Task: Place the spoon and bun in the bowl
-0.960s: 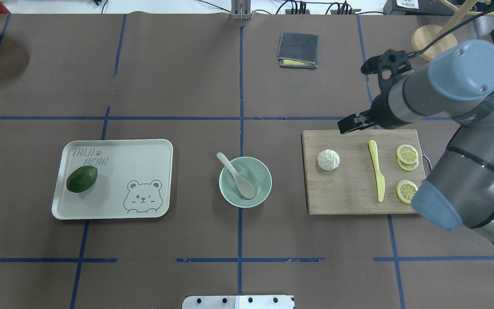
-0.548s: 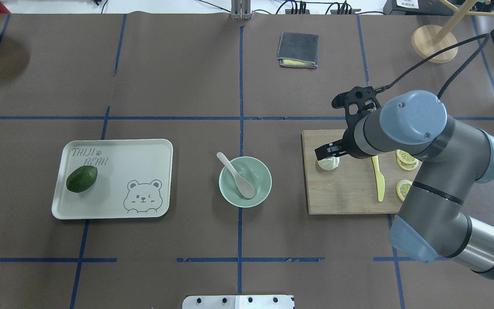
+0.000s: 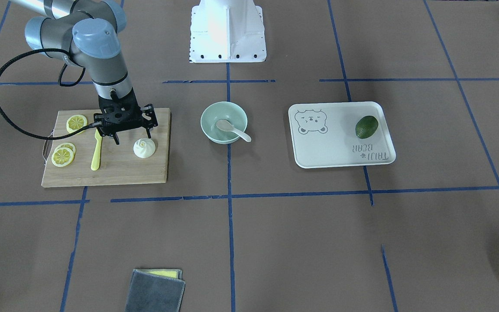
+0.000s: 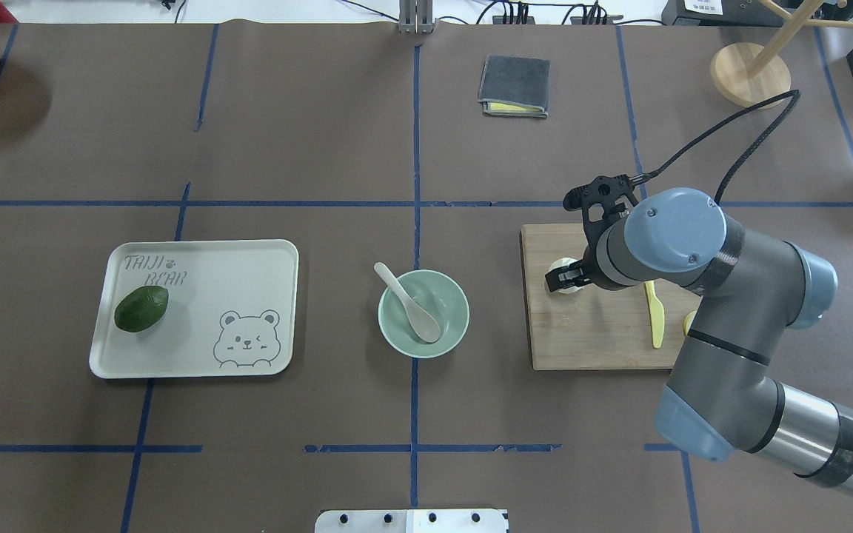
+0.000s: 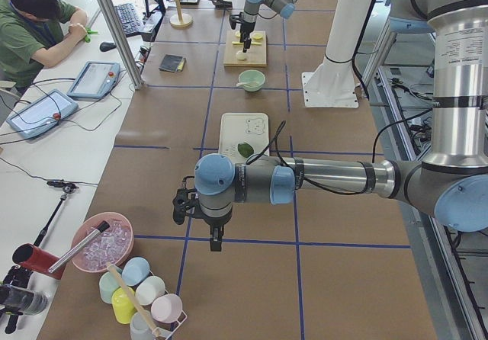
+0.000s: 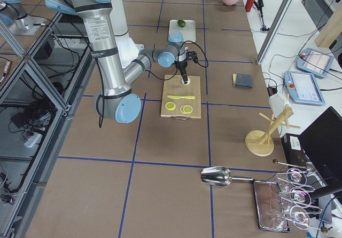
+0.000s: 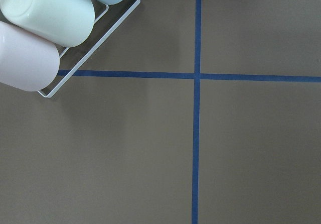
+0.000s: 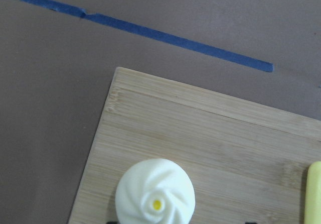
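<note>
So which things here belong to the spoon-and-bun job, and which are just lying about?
Job:
spoon
bun
bowl
right pincer, open over the bun

Lying about:
avocado
tray
board
knife
lemon slices
cloth

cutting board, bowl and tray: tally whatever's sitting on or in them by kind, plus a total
lemon slices: 3
yellow knife: 1
bun: 1
spoon: 1
avocado: 1
total: 7
</note>
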You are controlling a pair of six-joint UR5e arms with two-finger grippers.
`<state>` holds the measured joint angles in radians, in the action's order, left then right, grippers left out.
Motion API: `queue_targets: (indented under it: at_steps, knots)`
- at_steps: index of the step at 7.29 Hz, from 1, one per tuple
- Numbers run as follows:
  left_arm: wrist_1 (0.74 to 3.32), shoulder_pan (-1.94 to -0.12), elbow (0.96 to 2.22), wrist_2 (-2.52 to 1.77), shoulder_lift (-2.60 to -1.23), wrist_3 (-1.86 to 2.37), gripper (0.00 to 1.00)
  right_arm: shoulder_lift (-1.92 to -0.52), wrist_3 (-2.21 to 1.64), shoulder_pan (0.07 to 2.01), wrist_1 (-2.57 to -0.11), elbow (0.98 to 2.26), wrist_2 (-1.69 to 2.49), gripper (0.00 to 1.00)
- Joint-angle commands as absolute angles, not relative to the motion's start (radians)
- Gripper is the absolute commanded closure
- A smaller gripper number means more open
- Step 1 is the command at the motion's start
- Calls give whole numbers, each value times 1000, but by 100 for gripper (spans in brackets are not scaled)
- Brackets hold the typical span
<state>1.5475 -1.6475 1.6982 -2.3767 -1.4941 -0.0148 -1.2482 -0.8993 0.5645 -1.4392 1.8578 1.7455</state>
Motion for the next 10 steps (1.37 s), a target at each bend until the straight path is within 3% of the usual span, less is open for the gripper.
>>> queue_targets:
  at_steps: [1,2,3,4,5,7,10]
  knots:
    - [1548,-1647,1698,-2376,-1494,-15,0,-1210,-900,549,-1440,1824,1743,25]
    - [1548,-1647,1698,-2376,-1494,-17,0,-1206,-902,548,-1440,1816,1743,30]
    - [1548,-1647,1698,-2376,-1494,-17,0,-1206,-902,548,-1440,1815,1743,44]
    - [1549,-1647,1698,-2376,-1494,-17,0,-1207,-902,542,-1440,1813,1743,68]
    - [1549,-1647,1698,-2376,-1494,-17,0,-1207,-899,543,-1442,1815,1744,100]
    - [1549,-1647,1700,-2376,-1494,-17,0,-1188,-900,542,-1450,1819,1746,100]
    - [1548,-1647,1706,-2376,-1494,-17,0,-969,-1048,510,-1613,1816,1741,100]
